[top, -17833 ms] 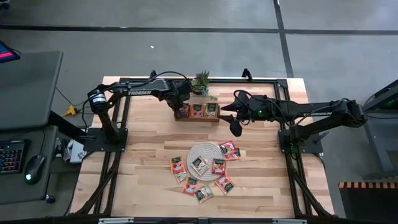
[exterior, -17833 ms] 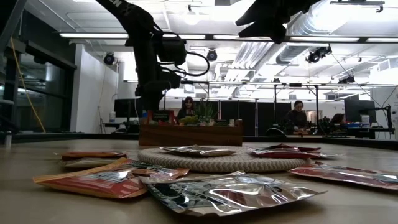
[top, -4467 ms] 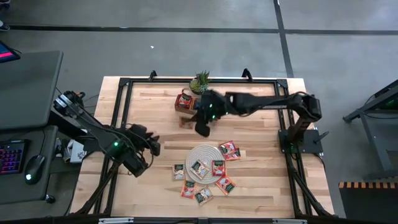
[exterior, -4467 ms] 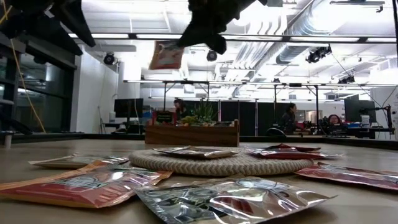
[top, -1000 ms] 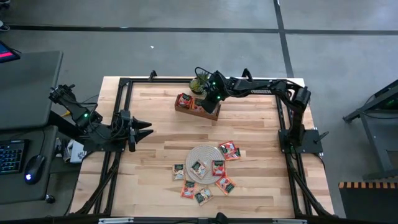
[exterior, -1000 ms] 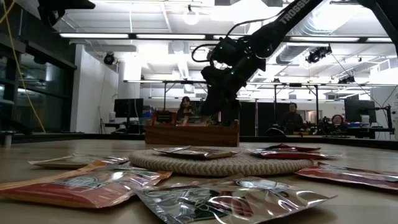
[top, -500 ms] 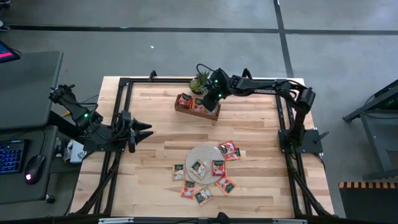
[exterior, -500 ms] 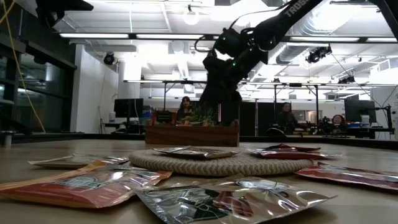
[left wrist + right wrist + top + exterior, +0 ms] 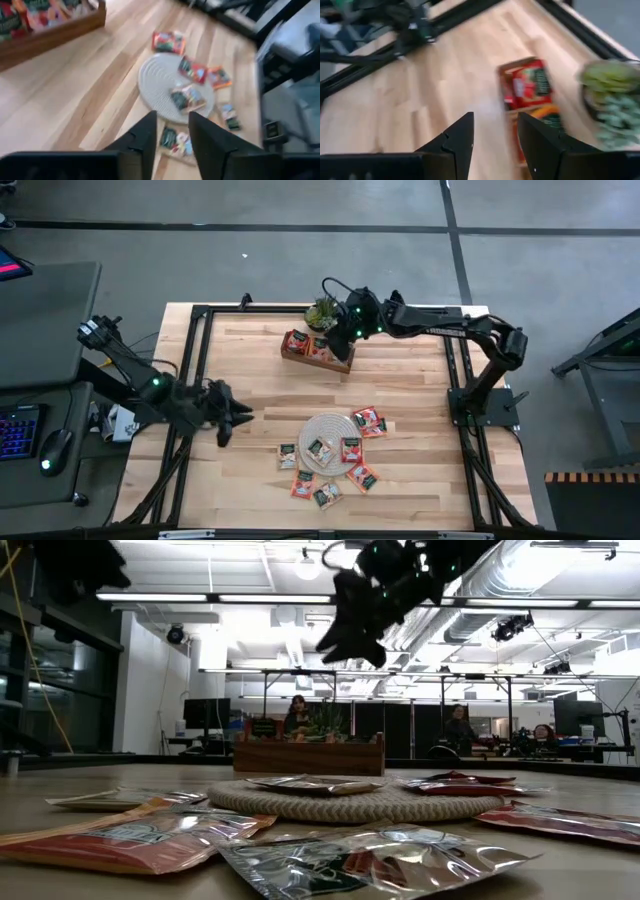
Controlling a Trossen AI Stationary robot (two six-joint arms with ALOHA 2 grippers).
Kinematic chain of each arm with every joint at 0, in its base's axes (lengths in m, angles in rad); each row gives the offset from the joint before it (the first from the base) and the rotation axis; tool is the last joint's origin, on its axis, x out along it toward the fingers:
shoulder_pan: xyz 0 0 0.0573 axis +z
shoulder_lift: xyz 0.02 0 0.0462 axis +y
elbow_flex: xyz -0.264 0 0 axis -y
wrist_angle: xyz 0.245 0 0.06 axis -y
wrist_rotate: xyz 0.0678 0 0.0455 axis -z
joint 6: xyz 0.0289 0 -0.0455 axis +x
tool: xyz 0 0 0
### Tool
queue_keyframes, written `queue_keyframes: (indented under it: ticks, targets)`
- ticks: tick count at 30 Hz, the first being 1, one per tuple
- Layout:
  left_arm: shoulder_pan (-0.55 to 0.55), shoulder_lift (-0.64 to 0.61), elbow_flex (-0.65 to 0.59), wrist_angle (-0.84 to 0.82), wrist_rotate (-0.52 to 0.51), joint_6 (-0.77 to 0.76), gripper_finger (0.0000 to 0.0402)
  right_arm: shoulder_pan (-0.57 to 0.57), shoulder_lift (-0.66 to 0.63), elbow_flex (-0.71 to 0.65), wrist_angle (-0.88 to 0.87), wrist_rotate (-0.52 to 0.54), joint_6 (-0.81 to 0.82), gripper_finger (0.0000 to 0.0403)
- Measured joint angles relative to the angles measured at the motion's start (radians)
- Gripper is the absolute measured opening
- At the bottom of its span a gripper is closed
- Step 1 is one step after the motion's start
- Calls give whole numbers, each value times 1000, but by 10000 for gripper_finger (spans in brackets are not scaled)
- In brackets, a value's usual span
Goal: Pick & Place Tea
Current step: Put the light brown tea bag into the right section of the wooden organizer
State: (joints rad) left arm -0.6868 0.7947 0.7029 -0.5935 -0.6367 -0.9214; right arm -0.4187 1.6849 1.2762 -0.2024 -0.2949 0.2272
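Observation:
Several orange-red tea sachets [image 9: 351,448] lie flat on and around the round woven mat [image 9: 322,425] in the near middle of the table; the left wrist view shows them too [image 9: 188,98]. More sachets [image 9: 298,342] sit in the wooden tray [image 9: 341,364] at the far middle. My right gripper [image 9: 347,332] hangs open above the tray's right end, nothing between its fingers [image 9: 461,137]. My left gripper [image 9: 226,427] is open and empty, left of the mat, pointing toward it.
A small potted plant [image 9: 322,311] stands just behind the tray. Black frame rails [image 9: 200,340] run along the table's left, right and far sides. Bare wood lies between the tray and the mat. In the low view, sachets [image 9: 130,835] lie close to the near edge.
My right gripper has come down a little and now hangs above the tray, shifted a little toward the left edge. My left gripper has moved toward the near edge and the mat, tipping downward. The sachets have not moved.

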Motion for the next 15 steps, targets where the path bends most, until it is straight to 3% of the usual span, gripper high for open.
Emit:
queue_keyframes:
  ticks: [7,15]
  targets:
    - [0,190,0,94,58,-57,9,130,-12,0,0,-2,23,147]
    - [0,443,0,369,87,-159,2,308,-12,0,-3,11,27,147]
